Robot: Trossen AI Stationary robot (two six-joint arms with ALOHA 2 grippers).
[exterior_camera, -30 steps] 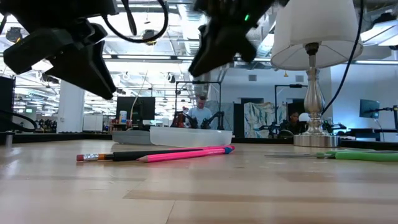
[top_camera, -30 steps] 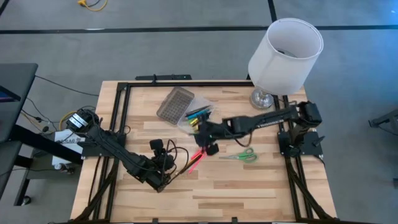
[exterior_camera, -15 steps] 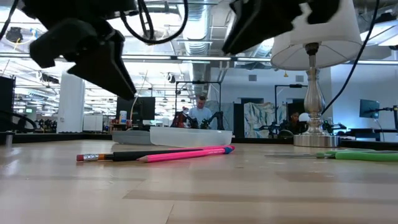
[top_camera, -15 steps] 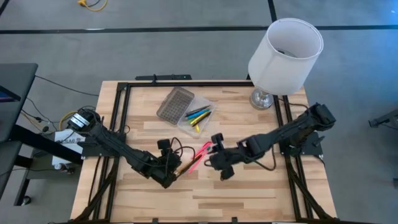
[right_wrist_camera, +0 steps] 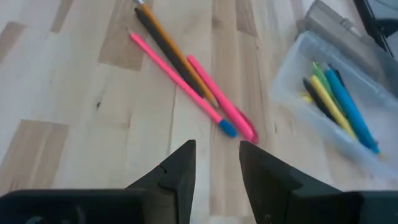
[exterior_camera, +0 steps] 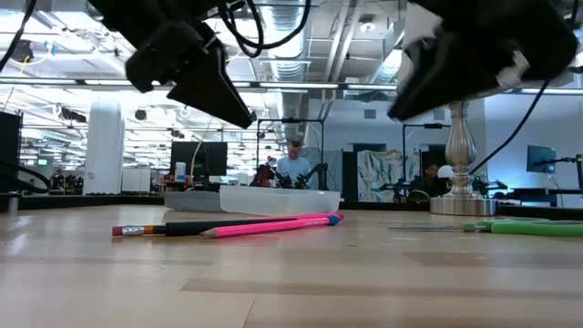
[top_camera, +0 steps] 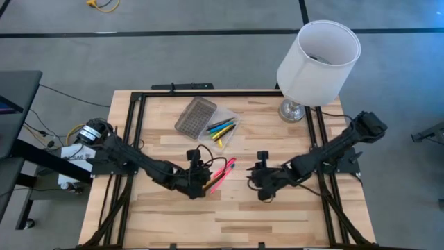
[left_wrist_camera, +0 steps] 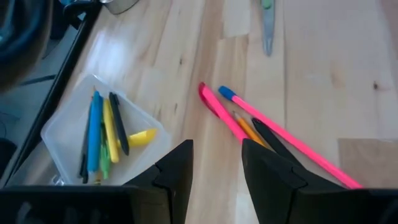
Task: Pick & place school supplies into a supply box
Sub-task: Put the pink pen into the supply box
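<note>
Loose supplies lie side by side mid-table: two pink pens (top_camera: 222, 173), a yellow pencil and a dark pen (left_wrist_camera: 249, 124) (right_wrist_camera: 186, 78). The clear supply box (top_camera: 232, 125) holds blue, yellow, green and dark sticks; its grey grid lid (top_camera: 195, 116) lies beside it. The green-handled scissors (exterior_camera: 524, 228) lie flat to the right. My left gripper (left_wrist_camera: 217, 149) hovers open just left of the loose pens (top_camera: 200, 173). My right gripper (right_wrist_camera: 216, 149) hovers open to their right (top_camera: 259, 182), above the table.
A lamp with a white shade (top_camera: 319, 52) stands at the table's far right corner on a silver base (top_camera: 295, 110). Black frame rails run along the table's left and right edges (top_camera: 135, 132). Bare wood lies toward the near edge.
My right gripper has drawn away from the supply box, toward the near edge and then rightward, away from the loose pens. My left gripper has moved right and slightly farther, toward the pens. The pens and box have stayed put.
</note>
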